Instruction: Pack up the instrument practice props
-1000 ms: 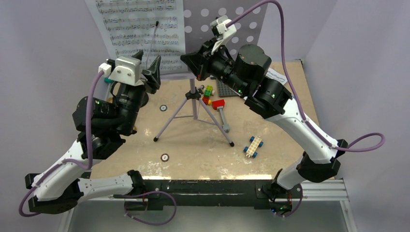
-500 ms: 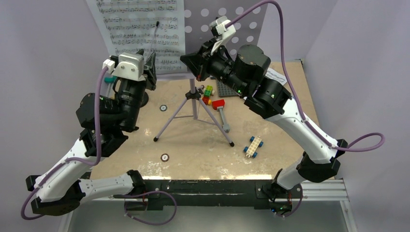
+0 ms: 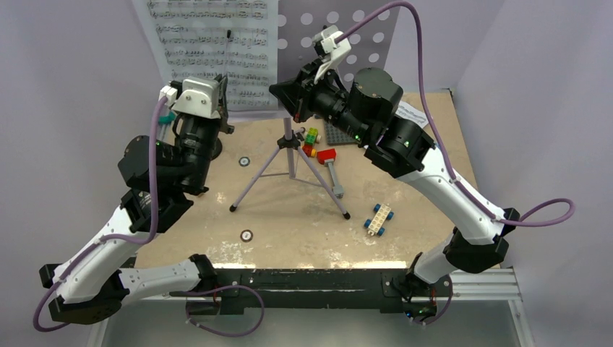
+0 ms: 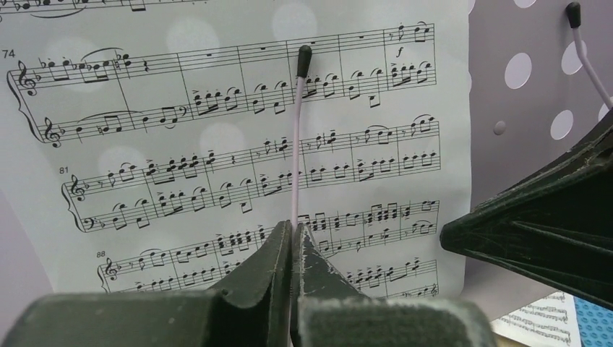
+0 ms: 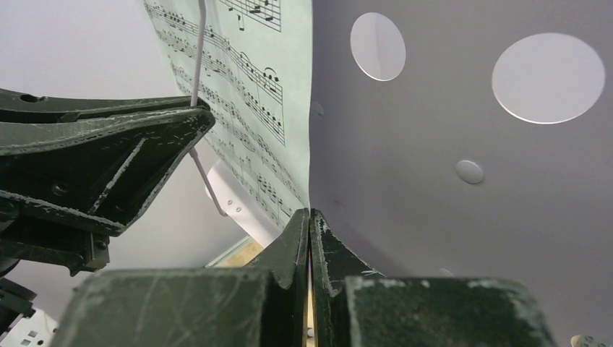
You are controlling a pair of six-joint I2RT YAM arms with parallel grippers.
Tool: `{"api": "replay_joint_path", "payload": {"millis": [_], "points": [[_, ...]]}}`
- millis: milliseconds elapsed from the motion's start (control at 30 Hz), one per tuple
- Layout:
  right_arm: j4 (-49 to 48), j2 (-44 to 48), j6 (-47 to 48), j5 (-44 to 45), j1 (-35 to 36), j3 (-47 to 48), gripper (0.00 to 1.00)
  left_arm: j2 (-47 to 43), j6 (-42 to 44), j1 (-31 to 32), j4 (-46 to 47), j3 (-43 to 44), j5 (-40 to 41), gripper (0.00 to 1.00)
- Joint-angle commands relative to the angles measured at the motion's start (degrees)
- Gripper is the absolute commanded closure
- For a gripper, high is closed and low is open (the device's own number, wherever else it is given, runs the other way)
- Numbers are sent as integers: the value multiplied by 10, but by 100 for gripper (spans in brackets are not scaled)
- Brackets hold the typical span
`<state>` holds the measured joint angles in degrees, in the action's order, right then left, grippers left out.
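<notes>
Your left gripper [image 4: 295, 235] had its fingers pressed together on the thin lilac retaining wire [image 4: 298, 144], which ran up from the fingertips across the white sheet-music page [image 4: 181, 166] to a black tip. Just to its right, the dark body of your right gripper [image 5: 309, 217] crowded in. Its fingers were closed tight at the right edge of the page on the lilac perforated music stand [image 4: 506, 108], but you could not tell whether the paper sat between them.

The stand stood upright at the far middle of the table [image 3: 289, 238], with the page on the left half of its desk. Its tripod legs [image 3: 289, 163] were splayed below both grippers. A red-headed hammer [image 3: 331, 163] lay just beside the right leg, coloured bricks [image 3: 311, 137] sat near the pole, and a wheeled brick car [image 3: 378, 217] sat nearer you.
</notes>
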<state>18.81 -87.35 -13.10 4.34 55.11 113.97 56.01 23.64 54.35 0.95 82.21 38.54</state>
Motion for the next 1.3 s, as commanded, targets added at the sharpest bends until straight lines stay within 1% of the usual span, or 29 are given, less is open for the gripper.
{"api": "replay_joint_path", "payload": {"millis": [0,167,300,567,733,933,1167,1267], "points": [[-21,22,-5,-7,-1,1,100,-15,-19,-2,-8,-1,-42,100],[-23,28,-4,-2,-2,-4,100,-54,-32,-2,16,-38,-95,100],[-27,37,-4,0,-2,-8,100,-80,-27,-2,41,-63,-120,100],[-32,89,-7,6,-2,-43,100,-88,-24,-2,49,-65,-129,100],[-27,154,2,15,-3,-90,100,-80,-19,-2,55,-64,-127,100],[-3,249,36,13,-4,-151,100,-72,-11,-2,67,-72,-115,100],[26,388,57,40,-4,-269,100,-50,3,-2,89,-74,-98,100],[36,444,70,51,-3,-316,100,-37,7,-2,99,-75,-96,86]]}}
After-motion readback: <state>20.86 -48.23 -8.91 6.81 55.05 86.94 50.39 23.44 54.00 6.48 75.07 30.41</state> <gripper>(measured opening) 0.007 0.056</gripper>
